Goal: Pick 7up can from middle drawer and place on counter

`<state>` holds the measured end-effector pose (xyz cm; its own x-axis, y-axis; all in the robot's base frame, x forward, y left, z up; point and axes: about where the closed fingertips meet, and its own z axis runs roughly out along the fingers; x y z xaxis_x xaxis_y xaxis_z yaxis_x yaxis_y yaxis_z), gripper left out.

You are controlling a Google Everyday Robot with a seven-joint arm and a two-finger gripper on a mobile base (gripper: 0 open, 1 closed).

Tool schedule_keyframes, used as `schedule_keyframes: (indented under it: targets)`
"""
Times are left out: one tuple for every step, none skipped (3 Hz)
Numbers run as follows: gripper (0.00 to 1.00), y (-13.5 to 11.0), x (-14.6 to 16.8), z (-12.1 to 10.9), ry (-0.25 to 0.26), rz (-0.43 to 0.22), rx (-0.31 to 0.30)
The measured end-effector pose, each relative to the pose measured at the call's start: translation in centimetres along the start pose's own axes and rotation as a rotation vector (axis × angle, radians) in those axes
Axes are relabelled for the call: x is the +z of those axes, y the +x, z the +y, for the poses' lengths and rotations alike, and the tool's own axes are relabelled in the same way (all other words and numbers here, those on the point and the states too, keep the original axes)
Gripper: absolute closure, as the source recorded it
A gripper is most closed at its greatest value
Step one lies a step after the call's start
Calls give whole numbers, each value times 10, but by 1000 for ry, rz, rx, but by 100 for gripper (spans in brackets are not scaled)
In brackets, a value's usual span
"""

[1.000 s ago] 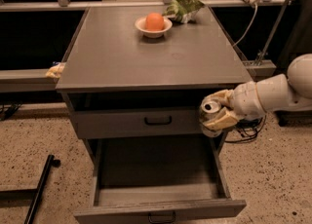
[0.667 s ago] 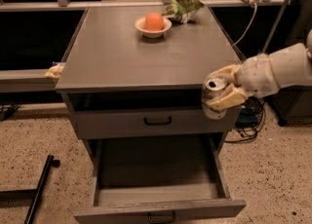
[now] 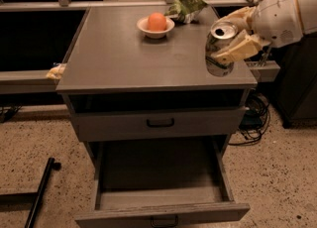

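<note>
My gripper (image 3: 231, 37) is shut on the 7up can (image 3: 218, 48), its pale fingers (image 3: 238, 47) clamped around the can's sides. The can stays upright, silver top and tab showing, held in front of the counter's front right corner, higher than its top. The arm comes in from the upper right. The middle drawer (image 3: 161, 192) stands pulled open at the bottom of the cabinet, its inside bare. The shallower drawer front (image 3: 158, 122) above it is closed.
A white bowl (image 3: 155, 28) with an orange fruit sits at the counter's back. A crumpled green bag (image 3: 186, 8) lies behind it. Cables (image 3: 255, 118) hang right of the cabinet. A black pole (image 3: 39, 192) lies on the floor at left.
The gripper has lifted the can from beside the cabinet's front right corner, almost straight up, to higher than the counter top but still in front of it.
</note>
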<state>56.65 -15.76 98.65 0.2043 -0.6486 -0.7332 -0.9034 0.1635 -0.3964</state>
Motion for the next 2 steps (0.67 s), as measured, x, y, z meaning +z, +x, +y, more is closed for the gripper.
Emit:
schedule_keyframes:
  targets:
    - [100,11,10,-5,15,7,25]
    - [100,27,30,-27,24,-3,52]
